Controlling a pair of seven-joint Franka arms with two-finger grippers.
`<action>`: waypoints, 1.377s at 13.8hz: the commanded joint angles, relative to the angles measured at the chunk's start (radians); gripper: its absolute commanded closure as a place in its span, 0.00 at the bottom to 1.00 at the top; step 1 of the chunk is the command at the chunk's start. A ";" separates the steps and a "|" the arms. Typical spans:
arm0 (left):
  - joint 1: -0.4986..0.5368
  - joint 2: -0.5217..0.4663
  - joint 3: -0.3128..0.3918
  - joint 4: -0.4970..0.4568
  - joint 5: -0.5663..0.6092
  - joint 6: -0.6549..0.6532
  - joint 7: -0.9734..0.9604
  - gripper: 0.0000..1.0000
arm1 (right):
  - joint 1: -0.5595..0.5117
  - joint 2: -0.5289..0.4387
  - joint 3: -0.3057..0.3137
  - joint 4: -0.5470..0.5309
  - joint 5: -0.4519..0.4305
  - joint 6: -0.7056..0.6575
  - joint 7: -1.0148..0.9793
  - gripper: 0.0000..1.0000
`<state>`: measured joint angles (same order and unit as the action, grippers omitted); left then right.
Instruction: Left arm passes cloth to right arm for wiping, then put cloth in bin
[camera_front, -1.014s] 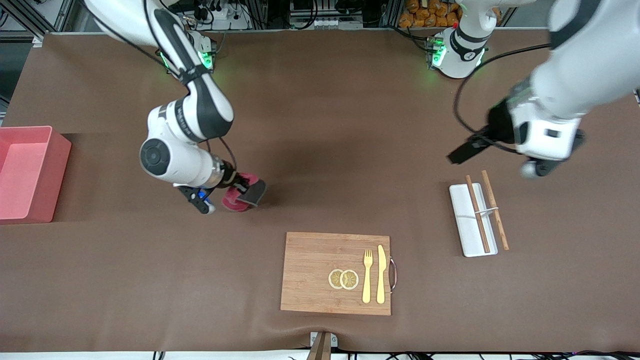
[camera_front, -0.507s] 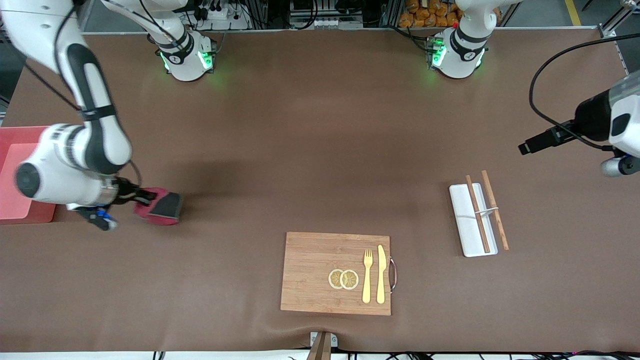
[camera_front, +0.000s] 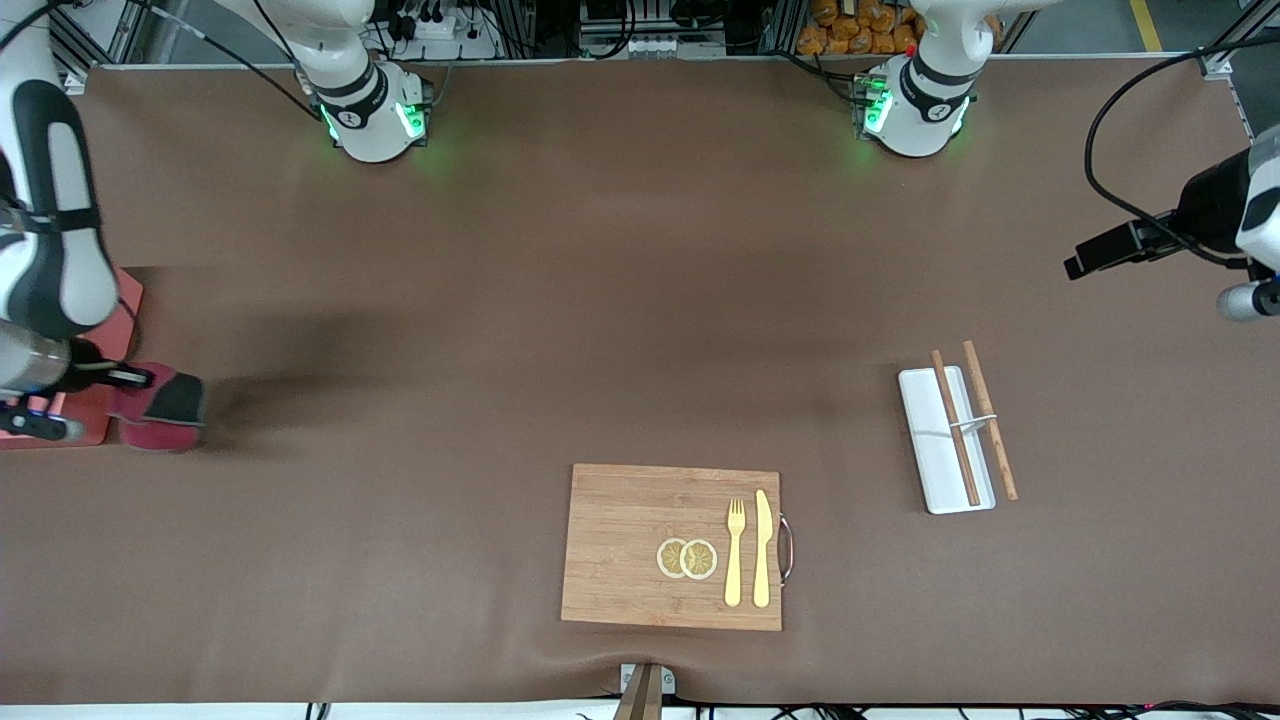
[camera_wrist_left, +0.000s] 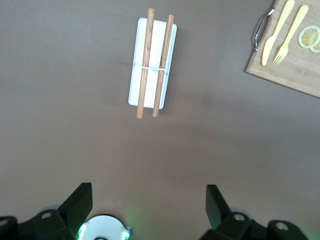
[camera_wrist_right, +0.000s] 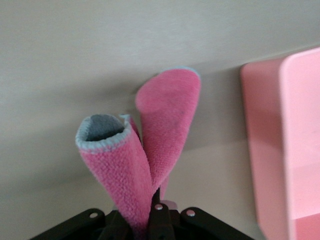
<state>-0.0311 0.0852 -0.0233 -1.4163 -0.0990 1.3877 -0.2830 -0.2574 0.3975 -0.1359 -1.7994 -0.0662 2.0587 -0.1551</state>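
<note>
Cloth (camera_front: 160, 410) is pinched between the closed fingers of the right gripper (camera_front: 118, 377) and hangs beside the bin (camera_front: 112, 330), over the mat at the right arm's end. The left gripper (camera_wrist_left: 149, 210) is held wide open above bare mat, waiting near the tray (camera_front: 940, 440).

Most of the desk (camera_front: 600, 250) is open brown surface through the frame's upper and middle parts. Obstacles sit low: a cutting board (camera_front: 640, 545) at lower centre, a white tray (camera_front: 935, 460) with chopsticks (camera_front: 990, 420) at lower right, the bin (camera_front: 100, 425) at the left edge.
</note>
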 joint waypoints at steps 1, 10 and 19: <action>-0.085 -0.047 0.072 -0.041 0.048 -0.002 0.066 0.00 | 0.016 -0.003 0.027 -0.015 -0.026 -0.012 0.021 1.00; -0.124 -0.041 0.106 -0.039 0.056 0.005 0.091 0.00 | 0.446 0.023 0.032 -0.031 0.210 -0.012 0.590 1.00; -0.124 -0.047 0.103 -0.039 0.054 -0.001 0.091 0.00 | 0.741 0.023 0.030 0.041 0.413 0.020 0.982 1.00</action>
<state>-0.1458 0.0593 0.0759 -1.4431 -0.0605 1.3872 -0.2137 0.4663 0.4278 -0.0904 -1.7743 0.3298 2.0857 0.7859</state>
